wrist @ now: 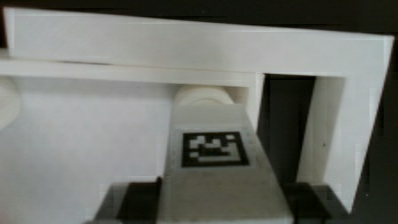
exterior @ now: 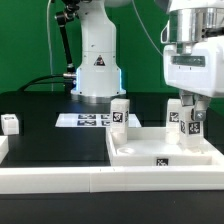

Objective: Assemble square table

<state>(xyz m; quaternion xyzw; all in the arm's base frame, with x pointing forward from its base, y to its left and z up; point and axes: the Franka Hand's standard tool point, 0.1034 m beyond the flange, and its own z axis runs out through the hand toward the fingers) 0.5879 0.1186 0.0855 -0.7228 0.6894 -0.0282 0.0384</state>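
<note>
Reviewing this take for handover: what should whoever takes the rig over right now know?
Claw: shut on a small white tagged block leg, held upright at the white plastic square tray-like tabletop's near corner, exterior view's right.
Done: second leg stands at the far corner, exterior view's left.
Left: finish the held leg; third leg lies loose on the black table, far left; fourth stands on the tabletop behind the held leg.
</note>
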